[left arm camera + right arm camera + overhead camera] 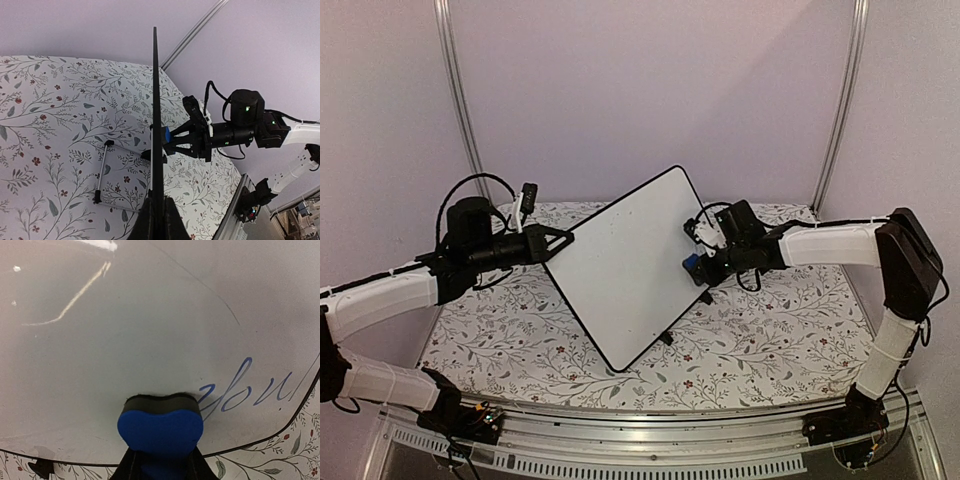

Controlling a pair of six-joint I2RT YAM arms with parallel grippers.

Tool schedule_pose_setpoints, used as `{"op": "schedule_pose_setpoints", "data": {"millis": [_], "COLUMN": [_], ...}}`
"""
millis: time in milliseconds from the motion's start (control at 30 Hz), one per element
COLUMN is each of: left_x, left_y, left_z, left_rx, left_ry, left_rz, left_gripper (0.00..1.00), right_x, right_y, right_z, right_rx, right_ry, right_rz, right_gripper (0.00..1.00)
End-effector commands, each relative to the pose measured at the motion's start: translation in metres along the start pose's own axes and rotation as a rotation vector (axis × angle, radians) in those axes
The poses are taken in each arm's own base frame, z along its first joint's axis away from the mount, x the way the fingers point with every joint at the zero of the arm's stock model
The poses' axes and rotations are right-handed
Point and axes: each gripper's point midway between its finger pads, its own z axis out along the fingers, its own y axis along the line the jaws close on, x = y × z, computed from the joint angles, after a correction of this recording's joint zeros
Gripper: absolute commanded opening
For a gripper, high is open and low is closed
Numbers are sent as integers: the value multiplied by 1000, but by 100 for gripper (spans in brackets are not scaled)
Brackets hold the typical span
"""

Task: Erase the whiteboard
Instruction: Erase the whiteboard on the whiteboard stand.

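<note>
The whiteboard is held tilted above the table, one corner up. My left gripper is shut on its left edge; in the left wrist view the board shows edge-on between my fingers. My right gripper is shut on a blue eraser whose black felt presses against the board face. Blue handwriting lies just right of the eraser. The eraser also shows in the left wrist view and in the top view.
The floral tablecloth covers the table. The board's wire stand with black feet hangs behind it. Metal frame posts stand at the back corners. An aluminium rail runs along the near edge.
</note>
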Motion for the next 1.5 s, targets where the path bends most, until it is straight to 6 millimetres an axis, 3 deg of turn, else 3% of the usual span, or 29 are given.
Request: {"op": "schedule_pose_setpoints", "data": {"millis": [0, 233, 467, 600, 833, 933, 1033, 1133, 1333, 1467], "left_x": [0, 0, 0, 1, 1, 0, -1, -1, 0, 1], "left_y": [-34, -34, -34, -34, -34, -34, -35, -35, -34, -35], "left_z": [1, 1, 1, 1, 1, 1, 0, 0, 1, 2], "left_rx": [132, 136, 138, 137, 138, 138, 138, 136, 138, 142], "left_ry": [27, 26, 29, 28, 29, 28, 25, 24, 28, 33], "left_rz": [66, 64, 61, 61, 61, 61, 65, 65, 62, 58], "left_gripper": [0, 0, 0, 0, 0, 0, 0, 0, 0, 0], "right_x": [14, 64, 73, 57, -1, -17, -19, -4, 55, 81], "right_y": [8, 14, 12, 5, -15, -20, -23, -23, -15, -13], "right_z": [7, 15, 13, 11, 7, 9, 12, 18, 23, 19], "right_rx": [-58, -89, -70, -39, 11, 26, 38, 37, 5, 2], "right_ry": [61, 170, 180, 145, 44, 30, 40, 85, 215, 268], "right_rz": [-1, 28, 57, 57, 43, 29, 17, 16, 43, 62], "right_gripper": [0, 0, 0, 0, 0, 0, 0, 0, 0, 0]}}
